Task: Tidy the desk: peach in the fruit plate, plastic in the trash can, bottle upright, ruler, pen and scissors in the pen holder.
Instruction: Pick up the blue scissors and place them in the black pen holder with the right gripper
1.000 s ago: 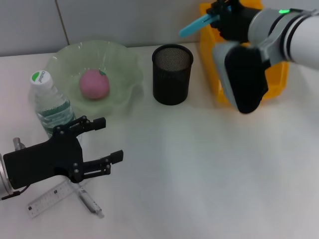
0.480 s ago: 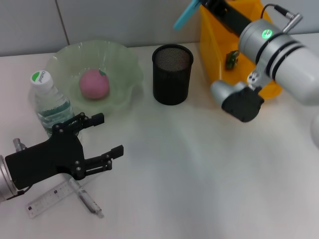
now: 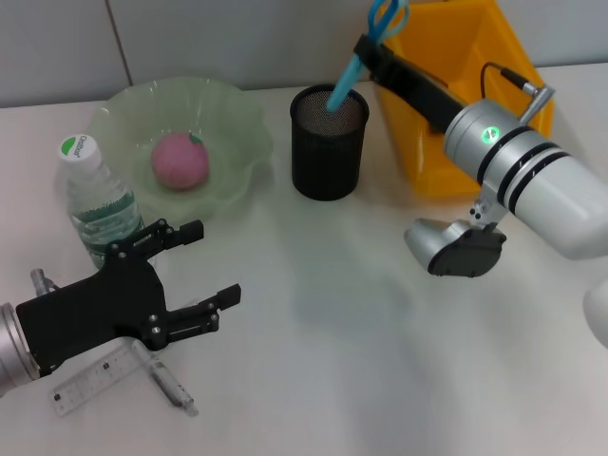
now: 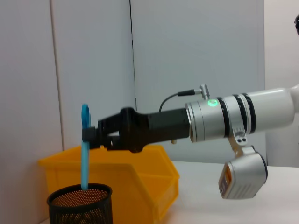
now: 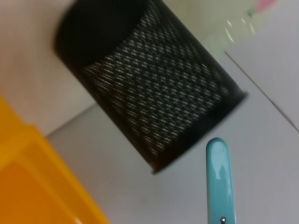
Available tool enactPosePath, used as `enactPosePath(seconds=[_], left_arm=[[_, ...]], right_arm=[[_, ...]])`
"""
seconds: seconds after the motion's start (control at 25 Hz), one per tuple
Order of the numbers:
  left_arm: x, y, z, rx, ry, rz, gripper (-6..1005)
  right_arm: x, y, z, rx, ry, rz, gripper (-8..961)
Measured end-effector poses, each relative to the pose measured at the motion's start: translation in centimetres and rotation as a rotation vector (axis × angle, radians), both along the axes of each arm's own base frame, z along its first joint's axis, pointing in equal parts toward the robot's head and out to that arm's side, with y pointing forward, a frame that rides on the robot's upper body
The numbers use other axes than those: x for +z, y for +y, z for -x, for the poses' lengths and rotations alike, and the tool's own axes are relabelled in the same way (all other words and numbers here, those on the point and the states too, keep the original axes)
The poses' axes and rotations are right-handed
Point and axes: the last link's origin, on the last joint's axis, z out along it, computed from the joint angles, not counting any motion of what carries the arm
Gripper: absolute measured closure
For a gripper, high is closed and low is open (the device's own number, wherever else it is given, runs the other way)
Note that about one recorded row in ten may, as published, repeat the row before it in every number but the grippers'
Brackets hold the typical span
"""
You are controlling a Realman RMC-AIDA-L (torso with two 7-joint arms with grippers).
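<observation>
Nearest me, my left gripper (image 3: 195,271) hangs with its fingers spread and empty, low over the desk (image 3: 361,361), just above the ruler (image 3: 95,380) and the pen (image 3: 169,380), which lie crossed beside it. Just behind it the bottle (image 3: 93,195) stands upright, and past that the peach (image 3: 180,160) sits in the fruit plate (image 3: 237,123).

Farther out, my right gripper (image 4: 91,136) is clamped on the scissors (image 3: 353,65) by their ring handles. They hang nearly upright, handles up, and the covered blade tip points down into the mouth of the pen holder (image 3: 328,142), near its middle. So the cup lies straight below my right claw along the scissors' long axis. I judge the next move to be a short drop and release. The risk is the tip catching the mesh rim.

I cannot make out the plastic from here.
</observation>
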Motion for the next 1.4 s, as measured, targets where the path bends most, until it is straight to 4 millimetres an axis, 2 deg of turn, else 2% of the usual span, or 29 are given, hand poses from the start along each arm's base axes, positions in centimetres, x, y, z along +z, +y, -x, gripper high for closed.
enactPosePath(seconds=[0.48,1.04,1.4], left_arm=[[-0.2,-0.2,0.0,-0.025,0.003,-0.021,196],[-0.5,-0.6,0.1,-0.044,0.008,-0.033,198],[-0.7,-0.9,0.2,-0.064,0.005,-0.057,200]], right_arm=[[-1.0,0.2,0.2,0.084,-0.192,-0.012,725],[-1.9,-0.7,0.2,0.123,-0.251,-0.008,726],[-2.3,-1.1,0.3,0.115,-0.243,-0.026,628]])
